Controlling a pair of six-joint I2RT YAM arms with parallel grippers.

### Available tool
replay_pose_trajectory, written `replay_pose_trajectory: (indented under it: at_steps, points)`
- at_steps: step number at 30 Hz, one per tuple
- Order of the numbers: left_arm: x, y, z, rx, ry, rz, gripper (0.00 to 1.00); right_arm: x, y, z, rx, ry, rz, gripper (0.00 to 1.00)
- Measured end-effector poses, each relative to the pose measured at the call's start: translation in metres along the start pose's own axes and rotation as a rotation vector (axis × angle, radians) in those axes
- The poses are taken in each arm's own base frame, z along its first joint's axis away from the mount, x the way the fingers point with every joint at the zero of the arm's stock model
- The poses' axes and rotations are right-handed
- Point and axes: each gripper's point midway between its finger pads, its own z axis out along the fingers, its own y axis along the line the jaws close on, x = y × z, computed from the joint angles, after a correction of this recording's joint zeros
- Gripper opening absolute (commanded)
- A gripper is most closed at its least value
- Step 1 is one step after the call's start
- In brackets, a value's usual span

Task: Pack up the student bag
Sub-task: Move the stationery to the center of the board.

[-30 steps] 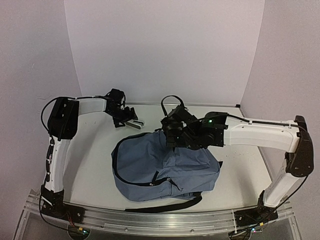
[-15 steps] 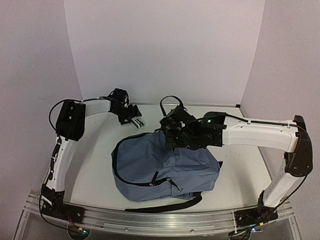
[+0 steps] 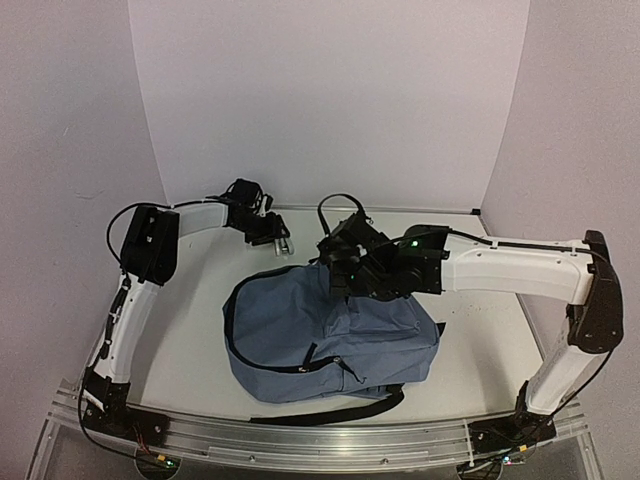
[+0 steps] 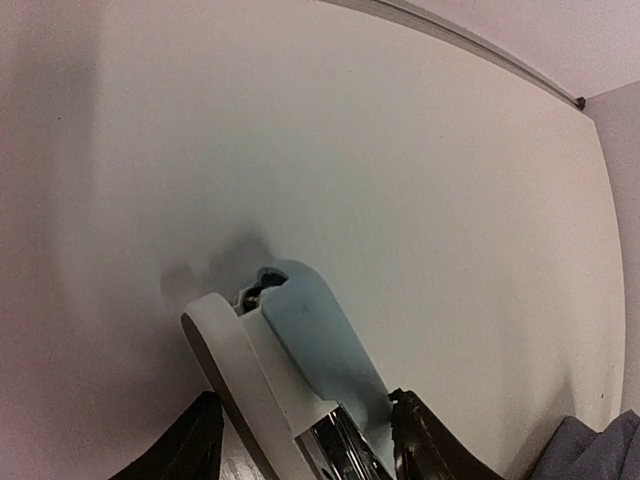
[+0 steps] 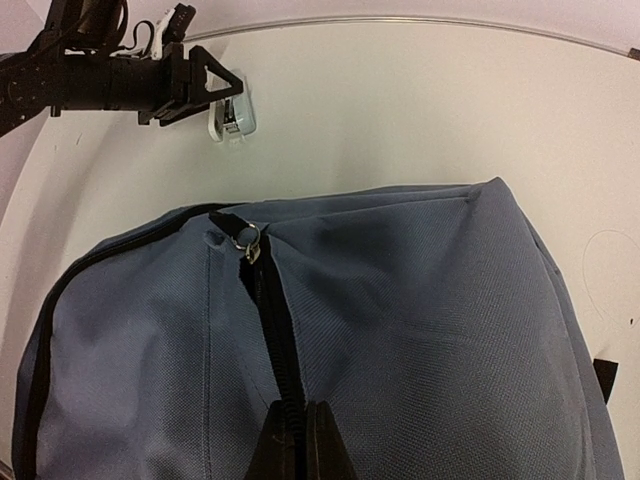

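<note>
a smooth white matte table (image 3: 190,330) is filling the lower half of the top view. a soft, rounded slate-blue woven fabric student bag (image 3: 320,340) is lying slumped at frame centre. its black zipper strip (image 5: 272,330) is running down the middle of the right wrist view. the black right gripper (image 5: 297,440) is sitting clenched at bottom centre, tips on that strip. upper left, the black left gripper (image 3: 270,236) is grasping a small rounded white and pale-blue plastic object (image 4: 290,340) between its fingers. a tiny metal ring pull (image 5: 247,240) is glinting atop the zipper.
</note>
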Motion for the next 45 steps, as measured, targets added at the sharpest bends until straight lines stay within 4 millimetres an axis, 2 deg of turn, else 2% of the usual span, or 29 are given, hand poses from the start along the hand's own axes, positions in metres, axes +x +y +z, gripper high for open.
replay_pose_trajectory:
  at_steps: [3, 8, 10, 13, 22, 24, 29, 37, 42, 45]
  points:
    - [0.003, -0.003, 0.001, -0.013, -0.003, 0.057, 0.45, 0.000, 0.000, 0.000, 0.000, 0.000, 0.002, 0.00]
    - [0.013, -0.005, -0.010, -0.057, 0.005, 0.151, 0.38, 0.000, 0.001, 0.000, -0.002, 0.001, 0.003, 0.00]
    - [0.027, 0.002, -0.017, -0.088, 0.036, 0.171, 0.35, 0.000, 0.001, 0.000, -0.002, 0.002, 0.004, 0.00]
    - [0.038, 0.004, -0.027, -0.110, 0.057, 0.195, 0.30, 0.000, 0.001, 0.001, -0.002, 0.003, 0.007, 0.00]
    - [0.056, 0.017, -0.055, -0.182, 0.071, 0.218, 0.04, 0.001, 0.001, 0.001, -0.002, 0.003, 0.020, 0.00]
    - [0.063, 0.025, -0.064, -0.201, 0.076, 0.222, 0.00, 0.001, 0.001, 0.001, -0.002, 0.003, 0.022, 0.00]
    - [0.084, 0.037, -0.089, -0.212, 0.084, 0.222, 0.00, 0.001, 0.001, 0.001, -0.001, 0.003, 0.025, 0.00]
    - [0.098, 0.049, -0.109, -0.263, 0.091, 0.220, 0.00, 0.001, 0.001, 0.001, -0.002, 0.004, 0.029, 0.00]
    - [0.118, 0.062, -0.135, -0.356, 0.110, 0.200, 0.00, 0.001, 0.001, 0.001, -0.001, 0.004, 0.029, 0.00]
    - [0.126, 0.074, -0.154, -0.444, 0.116, 0.172, 0.06, 0.001, 0.001, 0.001, -0.002, 0.004, 0.029, 0.00]
